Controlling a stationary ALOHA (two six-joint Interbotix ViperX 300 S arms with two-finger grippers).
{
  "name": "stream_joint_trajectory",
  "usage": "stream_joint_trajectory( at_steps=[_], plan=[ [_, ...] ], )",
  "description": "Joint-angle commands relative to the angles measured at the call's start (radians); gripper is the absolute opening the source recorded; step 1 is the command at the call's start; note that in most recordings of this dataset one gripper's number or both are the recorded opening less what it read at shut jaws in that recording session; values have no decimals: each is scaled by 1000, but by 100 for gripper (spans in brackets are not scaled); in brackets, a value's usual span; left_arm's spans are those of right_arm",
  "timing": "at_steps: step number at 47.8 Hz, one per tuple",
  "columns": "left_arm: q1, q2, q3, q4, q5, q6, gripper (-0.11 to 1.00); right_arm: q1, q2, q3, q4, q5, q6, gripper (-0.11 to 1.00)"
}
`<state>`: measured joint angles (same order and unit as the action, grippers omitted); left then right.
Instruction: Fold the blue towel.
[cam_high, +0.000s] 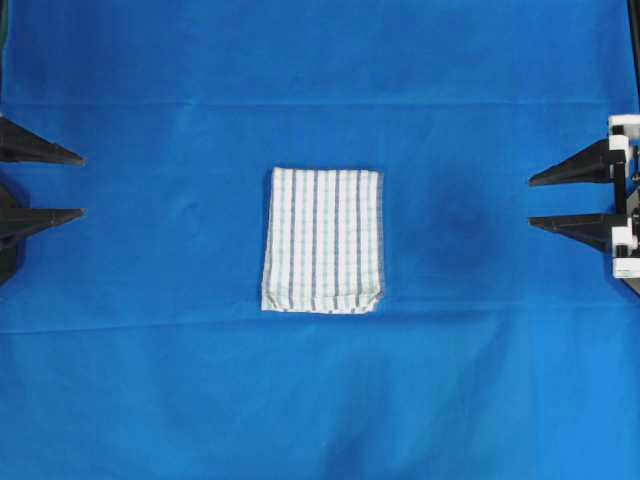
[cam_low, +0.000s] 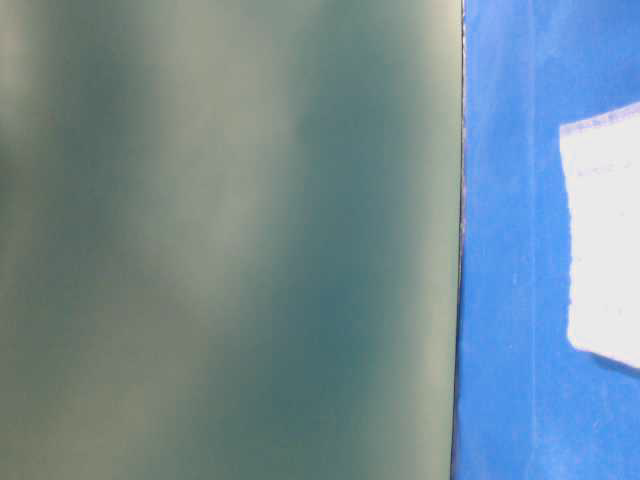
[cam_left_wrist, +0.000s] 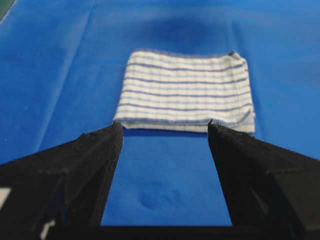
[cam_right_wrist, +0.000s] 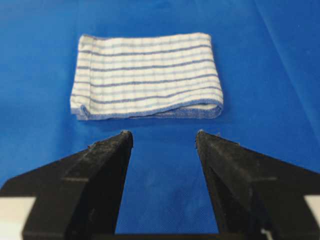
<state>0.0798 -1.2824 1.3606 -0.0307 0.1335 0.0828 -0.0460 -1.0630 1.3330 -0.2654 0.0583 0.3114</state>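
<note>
Bright, even light; table-level view blurred; wrist views soft up close.

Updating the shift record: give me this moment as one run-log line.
blue towel: folded, flat mid-table | left gripper: open, empty, clear of towel | right gripper: open, empty, clear of towel | table covering: blue

Towel (folded) between end effectors

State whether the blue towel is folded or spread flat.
Folded. The blue towel lies as a compact rectangle, and the right wrist view shows stacked layers with a rounded doubled edge along its near side. Neither claw touches it.
</note>
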Motion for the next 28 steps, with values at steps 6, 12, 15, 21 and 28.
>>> stream_joint_trajectory(
  at_steps=[6, 12, 15, 21, 28],
  plan=[
    [3, 11, -9, 0, -11, -2, 63, -5, 5, -18, 2, -9, 2, 59],
    [3, 11, -9, 0, -11, -2, 63, -8, 5, -18, 2, -9, 2, 59],
    [3, 12, -8, -2, -11, -2, 63, -9, 3, -18, 0, -9, 2, 59],
    [3, 12, -9, -2, -11, -2, 63, -11, 3, -18, 0, -8, 2, 59],
    [3, 12, -8, 0, -11, -2, 63, -11, 3, -18, -2, -5, 2, 59]
  ],
)
